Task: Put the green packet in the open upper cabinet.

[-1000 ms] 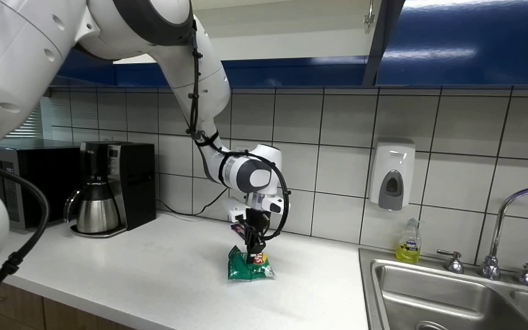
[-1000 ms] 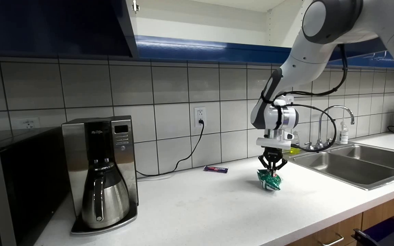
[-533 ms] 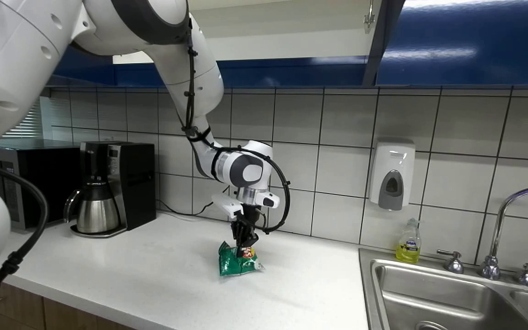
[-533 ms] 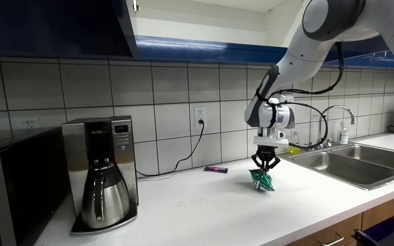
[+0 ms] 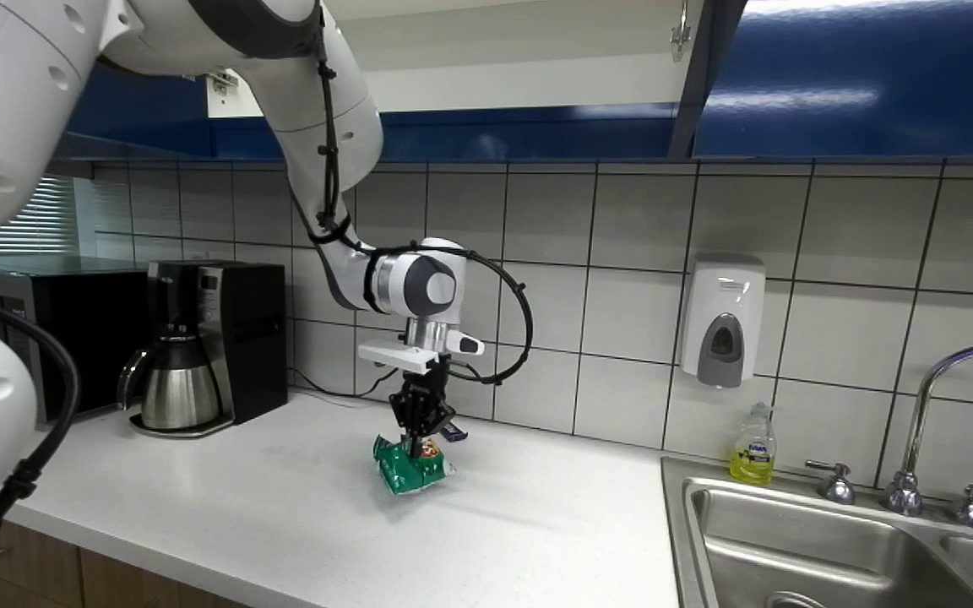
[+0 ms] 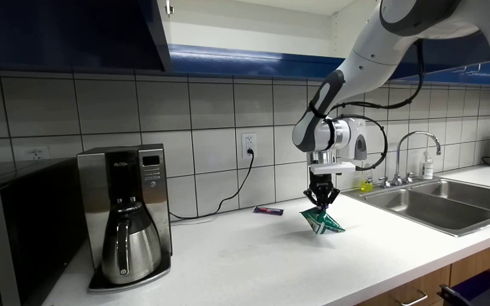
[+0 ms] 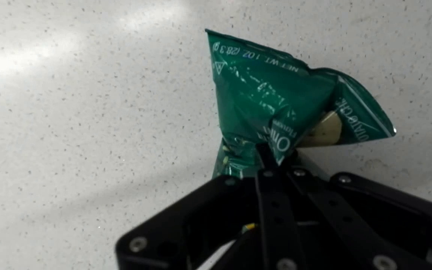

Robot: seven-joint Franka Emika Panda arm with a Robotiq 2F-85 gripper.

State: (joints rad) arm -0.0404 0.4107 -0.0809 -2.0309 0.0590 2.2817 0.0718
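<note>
The black two-fingered gripper (image 7: 277,154) pinches the crinkly green foil packet (image 7: 264,92), upper middle of the wrist view. Slick film might slip from that narrow hold; raised too high, it could catch on the open blue-rimmed, white-lined cabinet (image 6: 249,60), high in both exterior views.

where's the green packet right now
In an exterior view, the green packet is pinched in the end effector over the white counter, right of the purple-wrapped bar and left of the sink in the picture.
</note>
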